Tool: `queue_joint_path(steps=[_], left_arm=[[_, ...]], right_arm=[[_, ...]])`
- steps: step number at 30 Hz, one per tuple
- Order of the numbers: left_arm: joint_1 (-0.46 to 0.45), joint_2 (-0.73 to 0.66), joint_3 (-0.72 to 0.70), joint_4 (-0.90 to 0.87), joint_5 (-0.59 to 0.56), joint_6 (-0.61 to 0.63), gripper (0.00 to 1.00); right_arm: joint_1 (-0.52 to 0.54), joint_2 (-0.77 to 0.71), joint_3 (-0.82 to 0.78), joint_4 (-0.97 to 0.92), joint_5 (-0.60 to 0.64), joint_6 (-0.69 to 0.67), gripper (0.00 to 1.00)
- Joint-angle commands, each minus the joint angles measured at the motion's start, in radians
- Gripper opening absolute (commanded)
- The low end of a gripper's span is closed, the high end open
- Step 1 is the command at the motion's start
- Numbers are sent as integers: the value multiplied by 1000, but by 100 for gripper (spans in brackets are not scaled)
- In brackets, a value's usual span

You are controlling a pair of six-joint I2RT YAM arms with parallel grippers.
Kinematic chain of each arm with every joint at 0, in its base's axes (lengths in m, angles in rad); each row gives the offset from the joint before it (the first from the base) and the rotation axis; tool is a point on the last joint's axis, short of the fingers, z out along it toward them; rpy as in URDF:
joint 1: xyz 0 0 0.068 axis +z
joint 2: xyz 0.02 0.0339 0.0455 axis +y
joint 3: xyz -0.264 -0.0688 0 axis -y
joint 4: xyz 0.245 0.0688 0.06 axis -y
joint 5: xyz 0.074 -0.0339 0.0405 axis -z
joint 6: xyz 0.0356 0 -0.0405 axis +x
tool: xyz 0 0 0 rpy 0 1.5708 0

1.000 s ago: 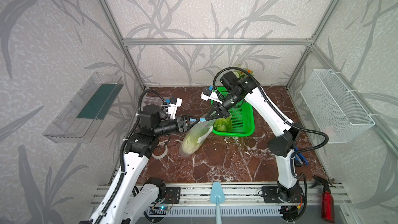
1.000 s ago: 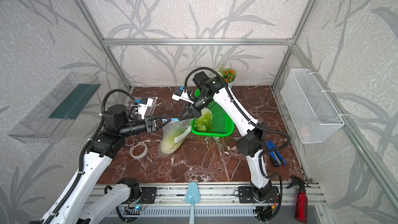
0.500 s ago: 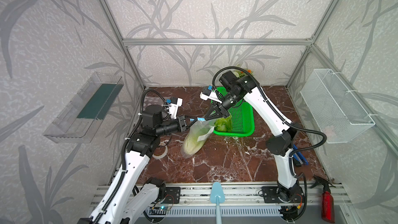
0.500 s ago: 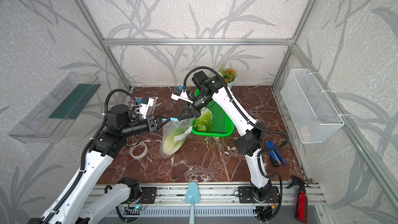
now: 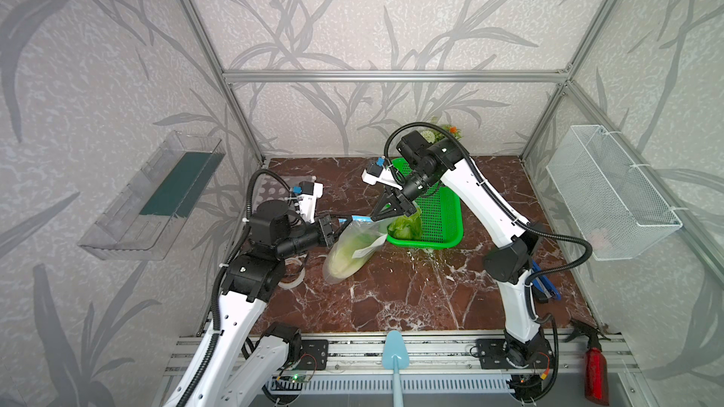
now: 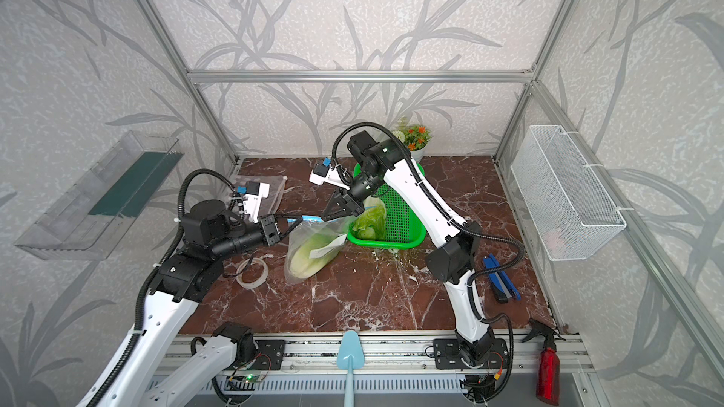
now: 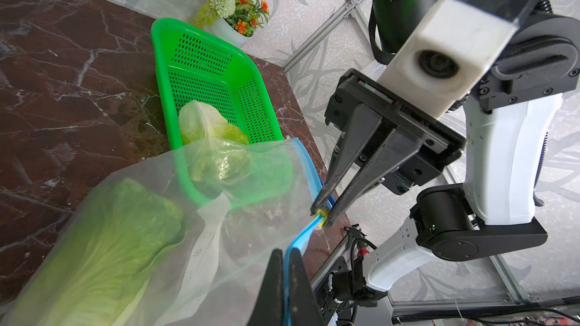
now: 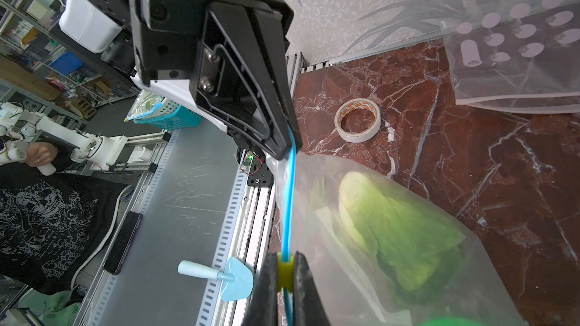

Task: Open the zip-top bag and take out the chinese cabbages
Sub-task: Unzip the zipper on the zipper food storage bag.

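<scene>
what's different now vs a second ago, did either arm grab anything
The left pincer closed on the blue zip strip of the zip-top bag; a second ago it stood open at that edge. Nothing else visibly moved: the right pincer stays shut on the yellow slider, one chinese cabbage hangs in the bag, and the other cabbage lies in the green basket.

Marble table [image 5: 391, 299] with basket [image 5: 438, 209], tape roll [image 8: 357, 137]

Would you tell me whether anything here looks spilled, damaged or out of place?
Nothing serious: white crumbs lie on the brown marble table in front of the green basket, and the pale-blue plastic scoop rests off it, across the front rail.
</scene>
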Motion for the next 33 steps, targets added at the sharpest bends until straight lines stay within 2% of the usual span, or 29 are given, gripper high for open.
queue_joint_path(steps=[1, 13, 23, 33], left_arm=[[35, -26, 22, -25, -82, 31, 0], [164, -55, 34, -67, -34, 46, 0], [182, -45, 62, -91, -28, 68, 0], [190, -45, 68, -105, -43, 82, 0]], right_arm=[[-32, -29, -39, -85, 25, -18, 0], [-107, -159, -239, -3, 94, -9, 0], [-195, -283, -411, 108, 131, 27, 0], [-239, -333, -502, 129, 152, 24, 0]])
